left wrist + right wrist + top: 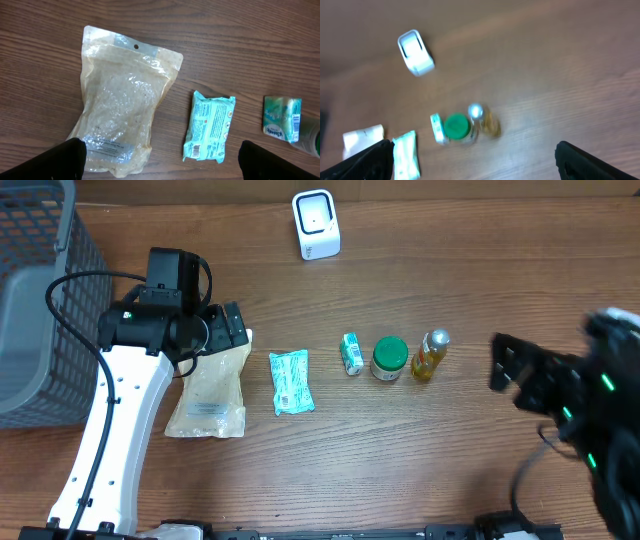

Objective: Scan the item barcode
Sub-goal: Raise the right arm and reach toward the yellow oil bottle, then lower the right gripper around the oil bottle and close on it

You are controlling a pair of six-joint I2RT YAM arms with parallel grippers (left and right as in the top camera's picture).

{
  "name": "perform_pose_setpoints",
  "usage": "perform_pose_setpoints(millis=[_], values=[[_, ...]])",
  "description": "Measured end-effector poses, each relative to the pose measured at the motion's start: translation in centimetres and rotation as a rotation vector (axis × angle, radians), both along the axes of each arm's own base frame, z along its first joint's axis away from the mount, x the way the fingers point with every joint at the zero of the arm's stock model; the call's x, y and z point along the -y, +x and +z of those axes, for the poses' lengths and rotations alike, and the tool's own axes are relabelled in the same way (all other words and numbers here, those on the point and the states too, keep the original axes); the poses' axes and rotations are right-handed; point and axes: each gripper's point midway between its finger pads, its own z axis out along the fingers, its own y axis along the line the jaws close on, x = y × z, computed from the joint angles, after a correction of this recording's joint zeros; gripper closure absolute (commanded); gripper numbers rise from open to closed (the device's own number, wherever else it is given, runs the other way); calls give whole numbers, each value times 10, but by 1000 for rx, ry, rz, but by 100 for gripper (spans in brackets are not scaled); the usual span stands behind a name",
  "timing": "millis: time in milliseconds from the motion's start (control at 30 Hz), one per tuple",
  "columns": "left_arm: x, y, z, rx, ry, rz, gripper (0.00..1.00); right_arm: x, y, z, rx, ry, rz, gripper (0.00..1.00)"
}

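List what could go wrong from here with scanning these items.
1. The left gripper hangs open over the clear pouch, which lies flat and limp; the fingers may slide off or pinch only film.
2. The small carton, green-lidded jar and yellow bottle stand tightly side by side; the open right gripper could topple a neighbour.
3. The scanner stands at the far edge; a drooping pouch might hide its label from it.

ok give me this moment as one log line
left gripper: open, over clear pouch | right gripper: open, empty, right of bottle | scanner: far side, untouched | held: nothing
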Motion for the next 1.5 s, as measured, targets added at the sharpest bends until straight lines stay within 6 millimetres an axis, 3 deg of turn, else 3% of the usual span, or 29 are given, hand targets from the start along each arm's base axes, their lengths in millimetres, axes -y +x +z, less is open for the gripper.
perform_pose_setpoints(millis=[167,233,333,367,433,667,1100,1500], values=[[0,0,0,-1,0,0,0,-14,29,-69,-511,-40,68,0],[0,0,0,0,0,0,0,-17,44,-86,-656,-64,88,0],[0,0,0,0,0,0,0,-22,84,-117,-748,-83,110,0],[0,0,0,-1,0,0,1,-24,94,-138,-806,-93,121,0],[0,0,0,0,0,0,0,-24,101,-152,-838,-97,125,0],[0,0,0,0,0,0,0,-27,122,-157,-777,-95,129,0],[0,0,0,0,0,0,0,-34,139,-155,-704,-69,143,0],[0,0,0,0,0,0,0,-35,121,-213,-810,-58,153,0]])
